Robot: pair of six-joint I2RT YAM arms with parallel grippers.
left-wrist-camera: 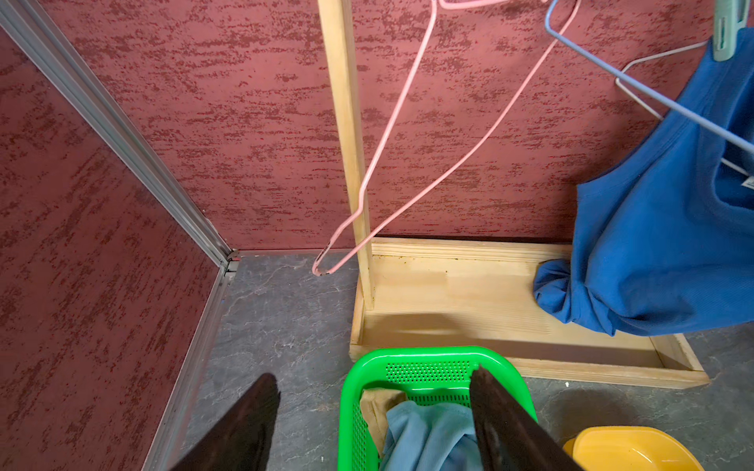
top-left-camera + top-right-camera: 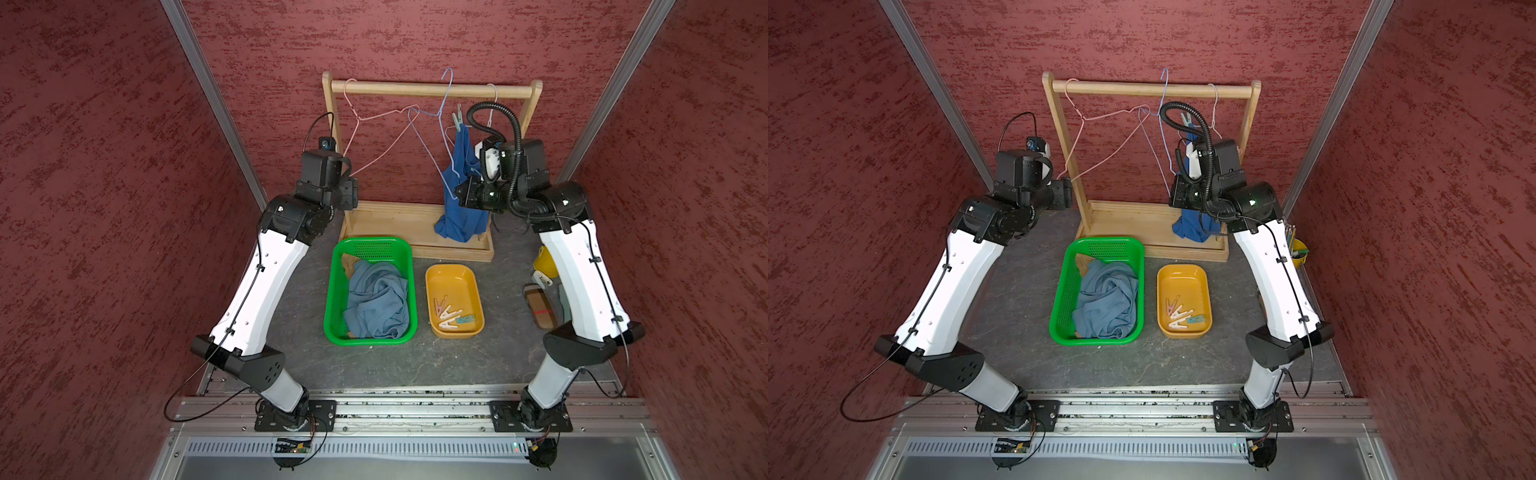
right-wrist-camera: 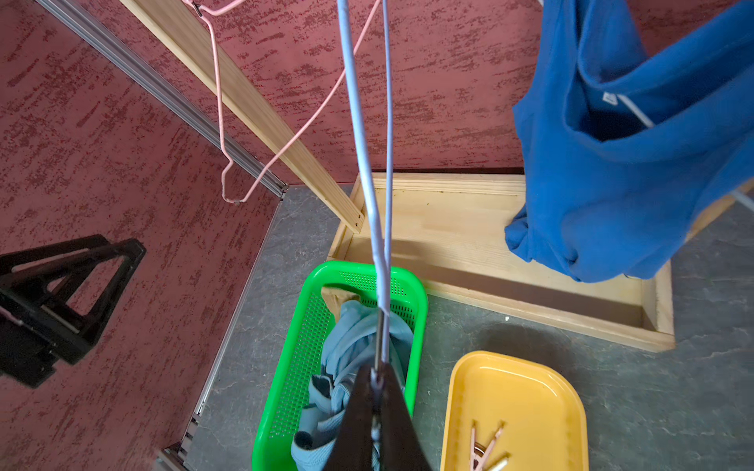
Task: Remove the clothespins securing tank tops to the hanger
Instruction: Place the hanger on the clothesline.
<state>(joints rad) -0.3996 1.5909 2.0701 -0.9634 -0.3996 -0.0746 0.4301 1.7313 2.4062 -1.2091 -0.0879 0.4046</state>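
A: Where's the pin?

B: One teal pin (image 2: 457,118) sits high on the rack (image 2: 432,89), far right. It seems to clip the blue top (image 2: 461,208) by its strap to a pale hanger (image 1: 669,56). Its long axis runs roughly upright. The other pins lie in the yellow tray (image 2: 451,282).

A: And the hands?

B: The right hand (image 3: 377,373) is clenched on the blue hanger (image 3: 361,142), low on its wire. The left hand (image 1: 373,375) is released and empty, beside the rack's left post (image 2: 336,166).

A: Which one goes?

B: The right is nearer but busy, so I'd send the left. From there the pin lies to the right and higher.

A: Do the views differ?

B: The left wrist view catches the pin at the frame's edge. The right wrist view shows the grip but no pin. In a top view the hose (image 2: 1204,131) half hides it.
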